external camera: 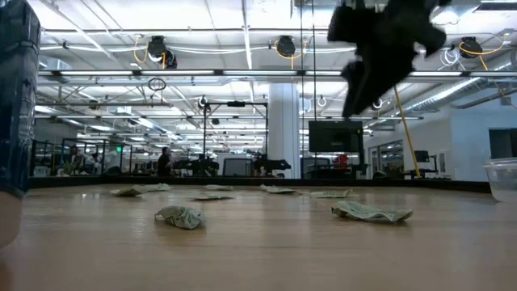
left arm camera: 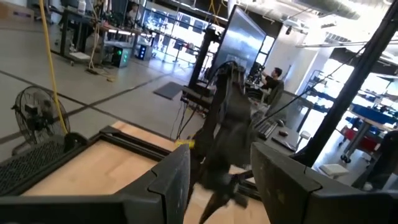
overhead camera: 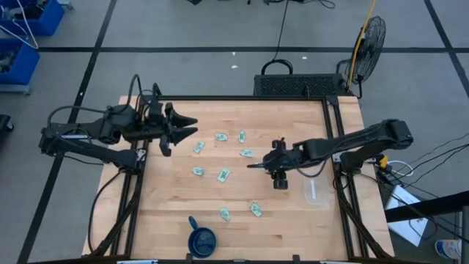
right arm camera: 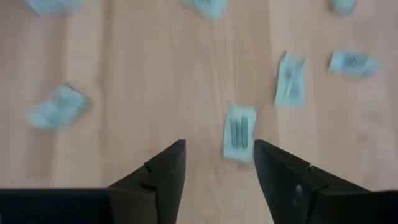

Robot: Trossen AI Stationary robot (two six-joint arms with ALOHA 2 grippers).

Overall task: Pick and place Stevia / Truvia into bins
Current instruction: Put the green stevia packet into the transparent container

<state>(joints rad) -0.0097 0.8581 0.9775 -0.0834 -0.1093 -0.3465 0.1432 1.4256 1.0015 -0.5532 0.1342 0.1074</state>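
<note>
Several pale green and white sachets lie flat on the wooden table, among them one [overhead camera: 247, 152], one [overhead camera: 223, 174] and one [overhead camera: 256, 209]. My right gripper [overhead camera: 258, 165] hangs open above the table's middle, clear of the wood. In its wrist view the open fingers [right arm camera: 217, 165] point down, with a sachet [right arm camera: 239, 132] just ahead of them, untouched. It also shows in the low view [external camera: 380, 56], high above the table. My left gripper [overhead camera: 192, 126] waits open and empty over the far left [left arm camera: 224, 180]. The clear bin [overhead camera: 314, 192] stands at the right.
A dark blue mug [overhead camera: 202, 238] stands near the front edge and shows at the left of the low view [external camera: 16, 97]. The bin's wall shows at the right of the low view [external camera: 505, 178]. A black box [overhead camera: 297, 84] and a fan [overhead camera: 370, 37] stand beyond the far edge.
</note>
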